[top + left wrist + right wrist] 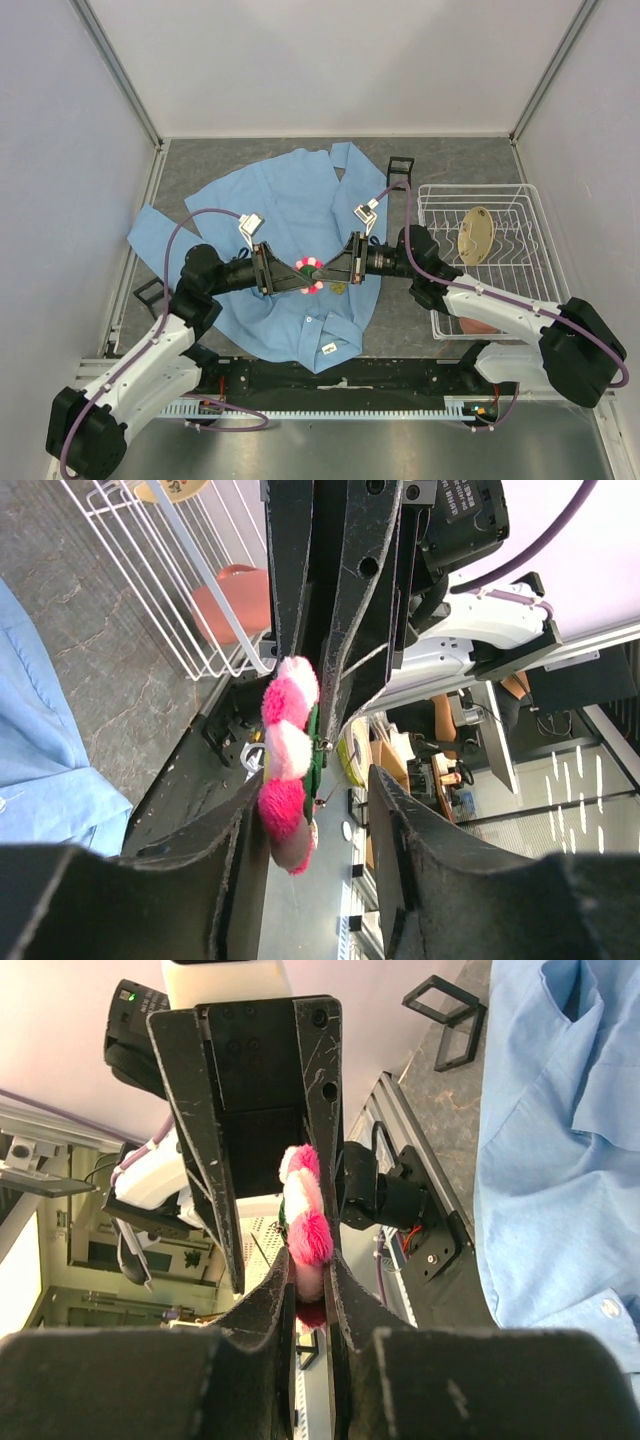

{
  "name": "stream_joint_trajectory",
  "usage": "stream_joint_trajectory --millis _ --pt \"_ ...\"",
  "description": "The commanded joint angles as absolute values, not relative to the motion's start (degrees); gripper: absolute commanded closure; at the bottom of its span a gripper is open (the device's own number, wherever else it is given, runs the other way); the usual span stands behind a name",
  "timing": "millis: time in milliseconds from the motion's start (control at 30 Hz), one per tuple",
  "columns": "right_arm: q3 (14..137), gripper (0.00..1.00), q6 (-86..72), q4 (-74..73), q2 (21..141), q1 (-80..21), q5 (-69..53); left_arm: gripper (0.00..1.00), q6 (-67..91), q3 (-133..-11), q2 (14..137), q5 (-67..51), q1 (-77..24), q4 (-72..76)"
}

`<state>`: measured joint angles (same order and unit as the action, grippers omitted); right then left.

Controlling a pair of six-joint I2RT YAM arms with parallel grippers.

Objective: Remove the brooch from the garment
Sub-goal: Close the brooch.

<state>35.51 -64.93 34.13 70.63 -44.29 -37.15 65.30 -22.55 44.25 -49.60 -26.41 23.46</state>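
Top and wrist views of the two arms meeting over the middle of the grey mottled bench [200, 160]. The small round flower-shaped brooch [309, 274], with fluffy pink and white petals on a green backing, is held between the two end effectors, above the front of the large light blue collared button-up shirt [290, 200] spread flat across the bench centre. The right end effector [326, 272] reaches in from the right edge with its fingers [335, 1290] pressed together on the brooch [306, 1222], pinching it edge-on. The left end effector [296, 273] faces it from the left edge with its jaws spread; the brooch [288, 765] sits in the gap, just beside one fingertip [250, 810]. A white wire basket [475, 187] stands along the right edge of the bench, well apart from the brooch.
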Motion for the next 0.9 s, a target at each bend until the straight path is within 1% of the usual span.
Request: stream_joint_trajectory --millis 0,267,500,567,700,867 --pt "38.32 1.0 -61.44 29.54 68.3 -44.38 -34.81 0.5 61.53 -26.01 41.66 -47.38 -26.19 17.68" --pt "41.57 1.0 -58.54 24.26 67.68 -47.19 -29.8 0.48 58.01 -28.04 40.96 -43.43 -26.89 12.05" --pt "41.92 1.0 -57.83 23.03 68.12 -48.25 -27.51 0.54 57.48 -28.21 40.08 -42.71 -27.07 11.6" --pt "41.66 1.0 -58.09 23.11 68.2 -48.25 -27.51 0.54 57.31 -28.13 39.99 -43.15 -27.16 11.6" --pt "40.87 1.0 -59.32 24.78 68.03 -48.25 -27.16 0.51 57.3 -27.69 39.29 -43.59 -27.16 11.6" --pt "40.43 1.0 -61.26 26.27 68.55 -48.25 -26.89 0.5 57.48 -27.07 38.41 -43.68 -27.16 12.13"
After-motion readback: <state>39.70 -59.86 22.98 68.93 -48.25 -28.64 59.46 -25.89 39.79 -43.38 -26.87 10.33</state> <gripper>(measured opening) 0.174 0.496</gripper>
